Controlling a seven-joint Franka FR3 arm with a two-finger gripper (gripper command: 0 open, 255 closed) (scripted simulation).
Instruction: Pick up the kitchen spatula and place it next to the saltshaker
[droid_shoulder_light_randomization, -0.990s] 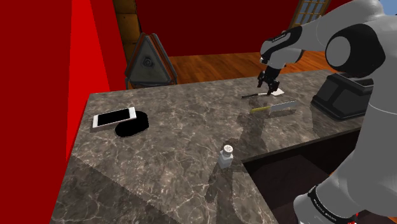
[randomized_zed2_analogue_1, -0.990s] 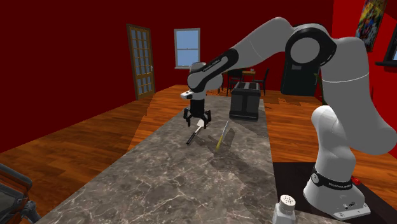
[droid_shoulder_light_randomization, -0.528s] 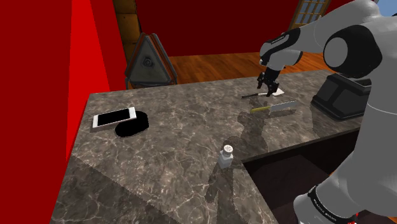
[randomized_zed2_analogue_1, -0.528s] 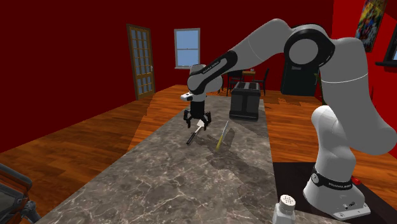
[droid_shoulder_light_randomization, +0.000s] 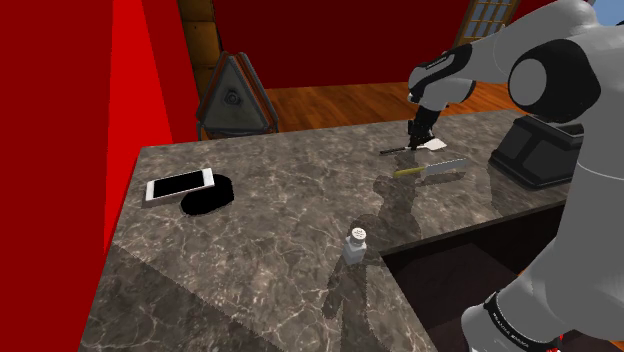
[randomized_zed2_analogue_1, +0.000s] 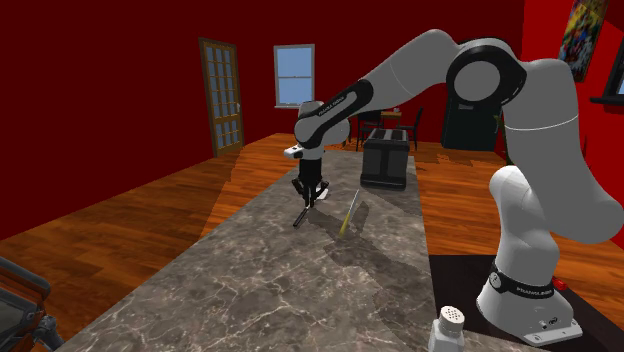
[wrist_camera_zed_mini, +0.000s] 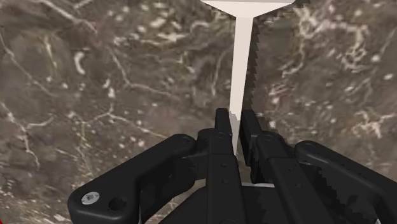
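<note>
**Spatula pinched; lift and carry to come**

In the shoulder view, at middle left, a white phone and a black pad lie on the marble counter. At lower centre the saltshaker stands upright near the counter's front edge. At upper right the gripper is down on the spatula, which lies flat on the stone, dark handle to the left and white blade to the right. Just below it lies a yellow-handled knife, and a dark toaster sits at the right edge.

In the wrist view the fingers pinch the spatula's pale neck between their tips.

The grasp looks complete. The next move calls for a straight lift clear of the knife. A carry toward lower centre would then bring the spatula to the saltshaker, which is well apart, to be set down beside it without knocking it.
</note>
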